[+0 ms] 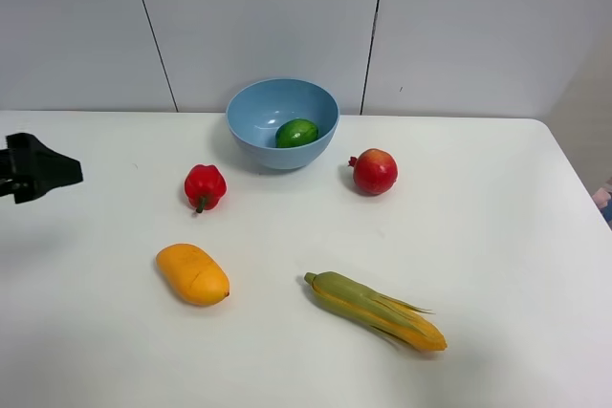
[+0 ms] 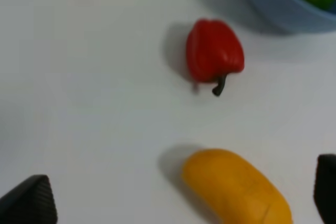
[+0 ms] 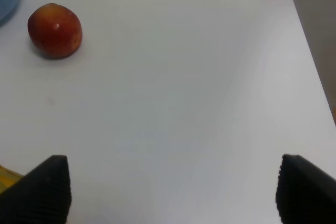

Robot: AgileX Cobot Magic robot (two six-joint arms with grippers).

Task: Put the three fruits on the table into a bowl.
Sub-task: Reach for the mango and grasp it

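The light-blue bowl (image 1: 282, 107) stands at the back middle of the white table (image 1: 497, 236), and the green lime (image 1: 296, 133) lies inside it. To the bowl's right rests the red pomegranate (image 1: 374, 171), which the right wrist view also catches (image 3: 54, 30). The orange-yellow mango (image 1: 192, 274) lies front left. My left gripper (image 1: 43, 171) hovers at the far left edge; its wrist view shows it open (image 2: 178, 192), with the mango (image 2: 236, 190) partly between the fingertips and below them. My right gripper (image 3: 173, 187) is open over bare table, far from the pomegranate.
A red bell pepper (image 1: 205, 186) with a green stem sits between the bowl and the mango, seen too in the left wrist view (image 2: 214, 51). A yellow-green corn cob (image 1: 378, 311) lies front centre. The table's right edge (image 1: 574, 179) runs far from the pomegranate's side.
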